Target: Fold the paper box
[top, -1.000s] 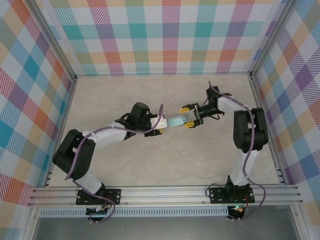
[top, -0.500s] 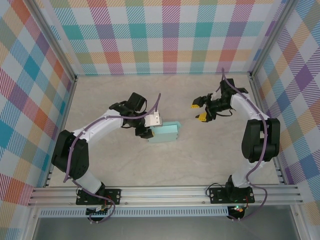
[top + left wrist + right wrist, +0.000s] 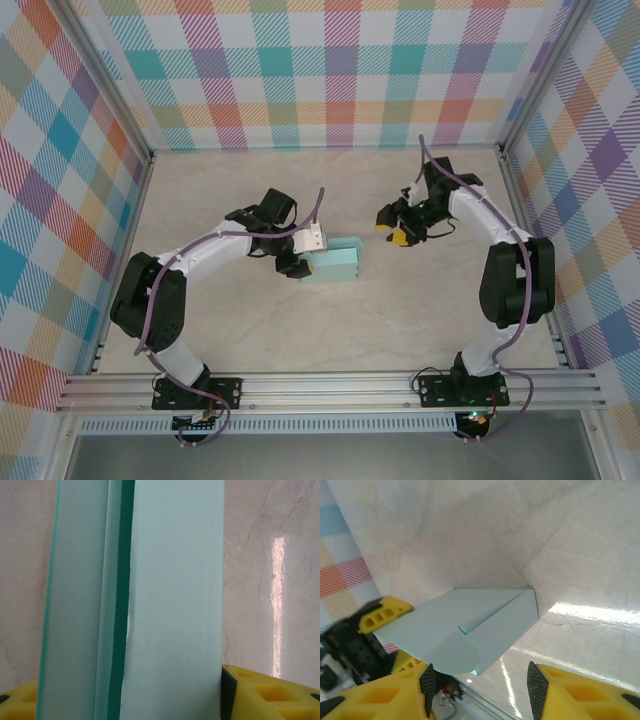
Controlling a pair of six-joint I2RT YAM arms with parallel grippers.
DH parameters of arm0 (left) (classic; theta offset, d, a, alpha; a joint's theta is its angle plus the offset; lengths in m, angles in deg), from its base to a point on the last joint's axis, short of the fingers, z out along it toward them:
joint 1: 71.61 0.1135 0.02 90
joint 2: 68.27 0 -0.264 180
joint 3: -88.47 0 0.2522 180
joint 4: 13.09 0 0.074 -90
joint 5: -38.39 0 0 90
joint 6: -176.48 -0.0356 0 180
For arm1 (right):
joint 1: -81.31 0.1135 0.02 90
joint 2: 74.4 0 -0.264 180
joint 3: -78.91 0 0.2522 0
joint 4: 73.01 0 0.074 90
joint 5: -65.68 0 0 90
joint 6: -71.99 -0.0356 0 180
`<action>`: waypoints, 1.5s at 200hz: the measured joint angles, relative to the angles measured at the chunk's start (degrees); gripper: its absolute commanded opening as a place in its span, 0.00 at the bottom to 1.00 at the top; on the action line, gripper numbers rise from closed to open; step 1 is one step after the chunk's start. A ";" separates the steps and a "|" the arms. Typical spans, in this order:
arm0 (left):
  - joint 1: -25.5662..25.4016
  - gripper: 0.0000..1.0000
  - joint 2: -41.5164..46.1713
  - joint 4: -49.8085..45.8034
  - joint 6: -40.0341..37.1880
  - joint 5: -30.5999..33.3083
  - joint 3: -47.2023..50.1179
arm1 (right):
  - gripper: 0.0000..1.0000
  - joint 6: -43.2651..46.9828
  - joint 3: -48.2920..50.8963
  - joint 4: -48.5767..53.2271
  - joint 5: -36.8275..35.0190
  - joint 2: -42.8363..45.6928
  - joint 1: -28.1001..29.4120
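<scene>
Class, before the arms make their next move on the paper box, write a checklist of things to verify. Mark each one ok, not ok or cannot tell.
1. The paper box sits between the fingers of the left gripper: ok.
2. The right gripper is open with nothing in it: ok.
3. The right gripper is apart from the box, with bare table between them: ok.
4. The rounded tab is fully tucked in: cannot tell. In the right wrist view it lies flat against the box.
5. The box is lifted off the table: cannot tell.
</scene>
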 measured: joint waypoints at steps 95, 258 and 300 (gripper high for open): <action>0.00 0.53 -0.02 2.16 0.02 -1.66 0.63 | 0.65 20.79 -0.20 -4.07 -6.80 6.01 4.57; 1.03 0.50 -2.38 4.00 -3.17 -8.46 0.46 | 0.82 86.64 12.31 -19.56 2.10 5.33 10.88; 1.07 0.51 -3.76 6.10 -2.91 -9.97 0.42 | 0.79 87.27 11.93 -19.58 -1.07 3.67 13.79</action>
